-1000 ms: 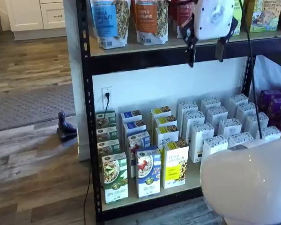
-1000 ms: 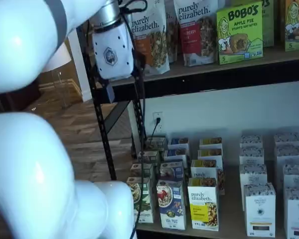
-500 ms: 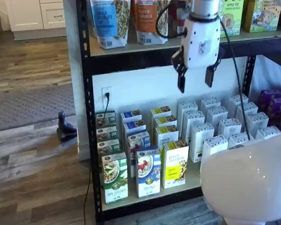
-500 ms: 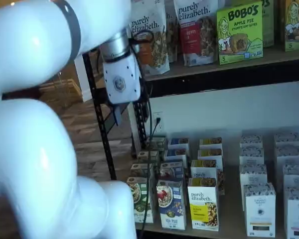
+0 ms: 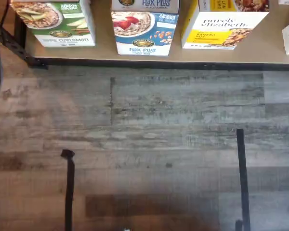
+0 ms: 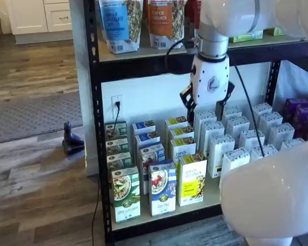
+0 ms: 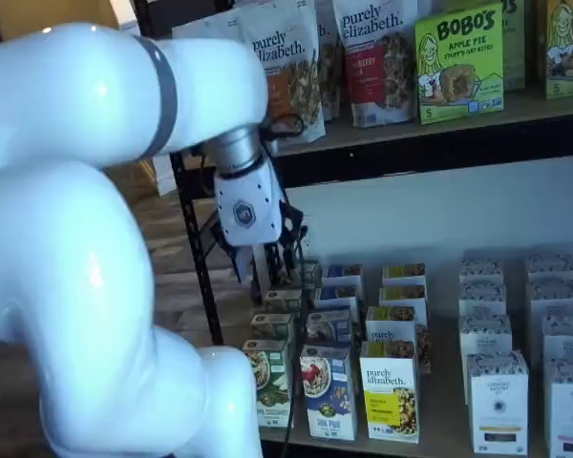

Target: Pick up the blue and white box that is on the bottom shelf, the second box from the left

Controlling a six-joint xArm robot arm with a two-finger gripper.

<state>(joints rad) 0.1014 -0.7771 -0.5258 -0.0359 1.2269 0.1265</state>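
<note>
The blue and white box (image 6: 162, 188) stands upright at the front of its row on the bottom shelf (image 6: 211, 197), between a green-and-white carton (image 6: 126, 195) and a yellow carton (image 6: 192, 179). It shows in both shelf views (image 7: 328, 391) and in the wrist view (image 5: 145, 26), with a bowl of red berries on its face. My gripper (image 6: 206, 109) hangs in front of the rack, above and to the right of the box, clear of all cartons. Its two black fingers stand apart with a plain gap and hold nothing. It also shows in a shelf view (image 7: 265, 262).
Rows of white cartons (image 6: 236, 148) fill the shelf's right part, with purple boxes (image 6: 303, 113) beyond. Granola bags (image 6: 120, 20) stand on the upper shelf. A black slotted upright (image 6: 95, 128) bounds the rack's left. The arm's white link (image 6: 272, 200) blocks the lower right corner.
My gripper has come down from the upper shelf's level and moved left, to just above the bottom shelf's cartons. The boxes have not moved.
</note>
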